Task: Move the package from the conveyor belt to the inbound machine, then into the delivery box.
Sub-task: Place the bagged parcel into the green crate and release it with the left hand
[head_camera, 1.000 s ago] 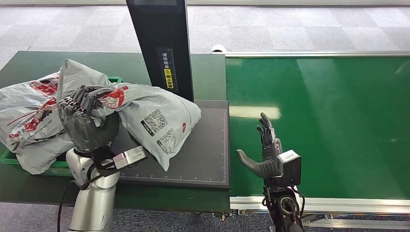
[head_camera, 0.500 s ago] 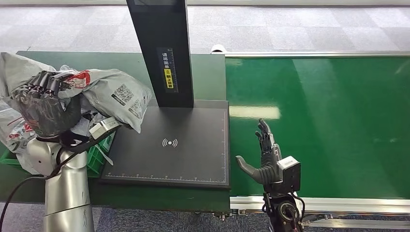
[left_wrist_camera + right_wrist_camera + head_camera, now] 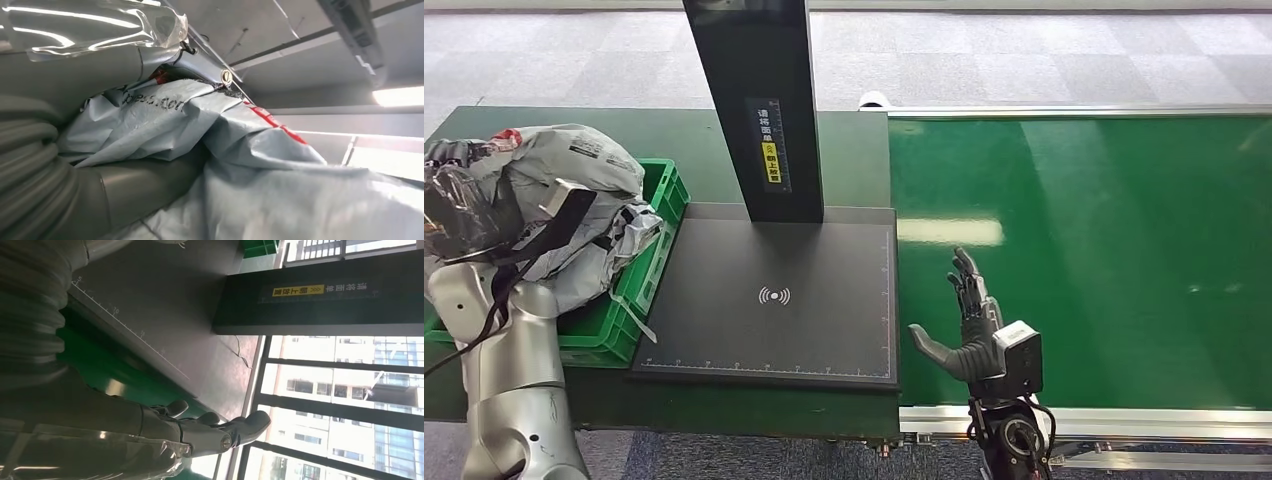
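My left hand (image 3: 462, 208) grips the grey package (image 3: 574, 168) with red print at the far left, over the green delivery box (image 3: 650, 262). Up close, the left wrist view has the package (image 3: 250, 150) wedged between the thick thumb (image 3: 135, 187) and the fingers (image 3: 75, 75). The inbound machine's black scanning plate (image 3: 774, 300) lies bare beneath its dark column (image 3: 759, 100). With fingers spread and nothing in it, my right hand (image 3: 969, 325) stands upright over the near left part of the green conveyor belt (image 3: 1104, 250). The right wrist view shows that hand (image 3: 200, 432) beside the plate (image 3: 175, 300).
More grey bags lie in the green box under the held package. The box sits on a dark green table (image 3: 724, 130) left of the plate. A metal rail (image 3: 1124, 422) borders the belt's near edge. Grey carpet (image 3: 1024, 50) lies beyond.
My left arm has swung left, carrying the package off the scanning plate to above the green box. The right hand has sunk slightly and stays spread.
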### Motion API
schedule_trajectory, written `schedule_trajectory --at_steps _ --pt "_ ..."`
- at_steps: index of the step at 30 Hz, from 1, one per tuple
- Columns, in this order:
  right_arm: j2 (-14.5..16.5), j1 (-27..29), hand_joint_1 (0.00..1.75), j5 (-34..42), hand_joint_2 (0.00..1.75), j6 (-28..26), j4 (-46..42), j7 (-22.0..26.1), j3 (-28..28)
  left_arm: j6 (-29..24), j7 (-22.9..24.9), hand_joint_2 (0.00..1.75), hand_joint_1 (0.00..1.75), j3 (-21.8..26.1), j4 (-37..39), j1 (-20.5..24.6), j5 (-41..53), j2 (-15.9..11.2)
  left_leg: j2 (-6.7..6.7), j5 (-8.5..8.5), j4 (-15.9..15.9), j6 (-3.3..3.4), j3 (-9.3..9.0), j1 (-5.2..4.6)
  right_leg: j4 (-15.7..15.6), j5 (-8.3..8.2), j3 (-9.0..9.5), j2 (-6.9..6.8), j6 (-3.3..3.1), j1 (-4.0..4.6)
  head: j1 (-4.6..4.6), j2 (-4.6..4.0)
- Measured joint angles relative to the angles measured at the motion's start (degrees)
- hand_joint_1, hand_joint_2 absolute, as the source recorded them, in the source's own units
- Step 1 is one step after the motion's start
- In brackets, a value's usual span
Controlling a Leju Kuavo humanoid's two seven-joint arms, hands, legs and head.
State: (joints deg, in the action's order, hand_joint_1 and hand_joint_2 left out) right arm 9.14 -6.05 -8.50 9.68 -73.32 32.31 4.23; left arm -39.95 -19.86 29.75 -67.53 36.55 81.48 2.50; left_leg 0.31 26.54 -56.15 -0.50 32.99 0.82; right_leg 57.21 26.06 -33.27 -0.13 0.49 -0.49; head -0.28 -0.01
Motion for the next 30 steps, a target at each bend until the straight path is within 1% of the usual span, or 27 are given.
schedule_trajectory --at_steps 5,10,12,16,19,21,22,23,24,26,27,28,30 --pt "-0.1 -0.6 0.00 -0.2 1.75 0.1 0.4 -0.1 0.8 0.0 -0.9 1.75 1.75 2.3 2.4 2.4 -2.2 -2.0 -0.01 0.00 0.0 0.00 0.00 -0.01 0.0 0.00 0.00 -0.01 0.00 0.00 0.00 0.01" --pt "-0.1 -0.9 0.00 -0.5 1.75 0.0 0.9 -0.5 1.1 0.0 -0.7 1.75 1.75 3.7 4.5 4.8 0.3 -3.7 -0.01 0.00 0.0 0.00 0.00 0.00 0.0 0.00 0.00 -0.01 0.00 0.01 -0.01 0.01" --pt "-0.1 -1.0 0.00 -0.6 1.75 -0.1 1.2 -0.6 1.2 0.0 -1.2 1.75 1.75 4.5 5.0 6.4 0.4 -4.5 -0.01 0.00 0.0 0.00 0.00 0.01 0.0 -0.01 0.00 0.00 -0.01 0.01 -0.01 0.01" --pt "-0.1 -1.4 0.00 -0.7 1.75 -0.5 1.7 -0.8 1.6 0.0 -4.2 1.75 1.75 7.2 6.0 10.6 -0.5 -5.4 -0.01 0.00 0.0 0.00 0.00 0.02 0.0 0.00 -0.01 -0.01 0.00 0.02 0.00 0.00" --pt "0.0 -1.6 0.00 -0.8 1.75 -0.7 1.8 -0.9 1.7 0.0 -2.3 1.75 1.75 8.6 7.5 13.6 2.5 -5.9 -0.02 0.00 0.0 0.00 0.00 0.02 0.0 0.00 0.00 -0.02 0.00 0.01 0.00 0.01" --pt "0.0 -1.6 0.00 -0.9 1.75 -0.9 1.8 -0.9 1.8 0.0 -0.1 1.75 1.75 8.9 8.6 15.1 4.4 -6.1 -0.03 0.00 0.0 0.00 0.00 0.01 0.0 0.00 0.00 -0.02 0.00 0.01 0.00 0.01" --pt "0.0 -1.6 0.00 -1.0 1.75 -1.0 1.8 -1.0 1.8 0.3 1.9 1.75 1.75 8.8 9.7 15.8 5.3 -6.3 -0.03 0.00 0.0 0.00 0.00 0.01 0.0 -0.01 -0.01 -0.01 0.00 0.01 0.01 0.01" --pt "0.0 -1.6 0.00 -1.2 1.75 -1.1 1.8 -1.1 1.8 0.9 5.0 1.75 1.75 8.3 11.7 16.7 6.1 -6.7 -0.03 -0.01 0.0 0.00 -0.01 0.01 0.0 -0.01 -0.02 -0.02 0.00 0.01 0.01 0.01" --pt "0.0 -1.6 0.00 -1.4 1.75 -1.2 1.8 -1.3 1.8 1.9 9.4 1.75 1.75 7.4 14.2 17.7 6.9 -7.3 -0.03 -0.01 0.0 -0.01 -0.02 0.01 0.0 -0.01 -0.02 -0.02 0.00 0.01 0.01 0.01" --pt "0.0 -1.5 0.00 -1.8 1.75 -1.0 1.8 -1.7 1.8 5.8 20.0 1.75 1.75 4.0 20.9 19.5 8.0 -9.1 -0.04 -0.03 0.0 -0.02 -0.03 0.01 0.0 -0.01 -0.01 -0.04 -0.01 0.01 0.00 0.01" --pt "0.0 -1.4 0.00 -2.0 1.75 -0.8 1.6 -2.0 1.8 8.3 24.3 1.75 1.75 1.8 24.1 20.3 8.2 -9.9 -0.04 -0.03 0.0 -0.02 -0.03 0.02 0.0 -0.02 -0.01 -0.04 -0.02 0.02 0.00 0.00" --pt "0.0 -1.3 0.00 -2.2 1.75 -0.5 1.5 -2.1 1.7 11.0 27.7 1.75 1.75 -0.4 27.1 20.9 8.3 -10.8 -0.03 -0.04 0.0 -0.03 -0.03 0.02 0.0 -0.03 0.00 -0.03 -0.03 0.02 0.00 -0.01" --pt "0.0 -1.0 0.00 -2.6 1.75 -0.1 1.2 -2.6 1.6 15.5 31.5 1.75 1.75 -4.1 32.1 21.9 8.5 -12.1 0.06 -0.05 0.0 -0.04 -0.03 0.03 0.0 -0.06 -0.02 0.06 -0.07 0.03 0.01 -0.01"
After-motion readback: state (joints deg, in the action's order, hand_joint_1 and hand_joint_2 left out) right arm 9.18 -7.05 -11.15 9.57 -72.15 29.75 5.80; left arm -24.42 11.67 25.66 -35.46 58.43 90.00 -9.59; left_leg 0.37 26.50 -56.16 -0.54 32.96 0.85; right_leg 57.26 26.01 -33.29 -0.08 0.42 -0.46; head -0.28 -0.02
